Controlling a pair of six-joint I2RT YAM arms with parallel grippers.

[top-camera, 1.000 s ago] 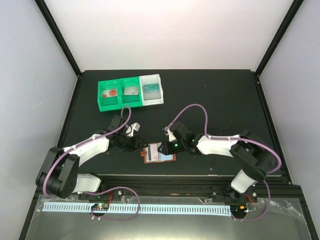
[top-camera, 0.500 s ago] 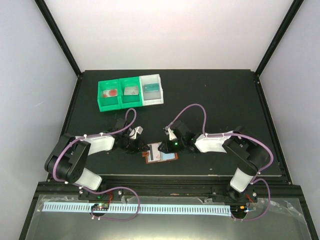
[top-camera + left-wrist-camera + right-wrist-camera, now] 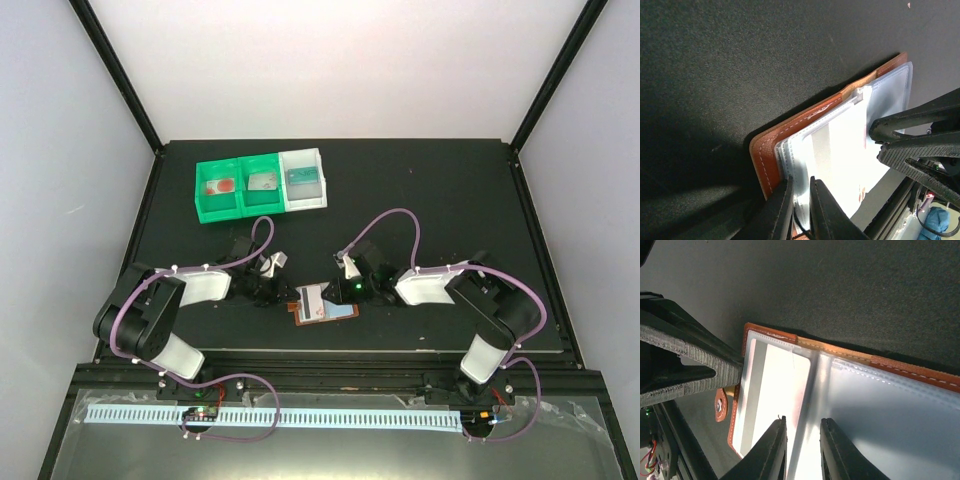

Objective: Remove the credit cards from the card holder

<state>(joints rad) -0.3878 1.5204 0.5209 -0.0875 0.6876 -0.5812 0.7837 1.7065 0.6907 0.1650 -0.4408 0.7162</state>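
The card holder (image 3: 318, 308) is being kept lying open on the black table (image 3: 430, 190), between the two grippers, with its clear pocket face turned upward. The left gripper (image 3: 800, 181) is being held nearly shut. Its jaws are standing only a sliver apart, and the corner of the clear pocket leaves (image 3: 790, 160), directly ahead of the fingertips, appears to be pinched between them, just inside the brown cover (image 3: 764, 160). This grip is judged to be serving as an anchor, so that the holder is not dragged along when a card is drawn. The right gripper (image 3: 803, 420) is being held over the opposite side, with its jaws narrowly parted and nothing clamped. A pale credit card (image 3: 782, 380) is sitting inside its pocket just ahead of these fingertips, its long edge running toward the gap between them. Whether the fingertips are touching the pocket cannot be told. No card is yet being drawn clear, so extraction is judged to be only beginning.
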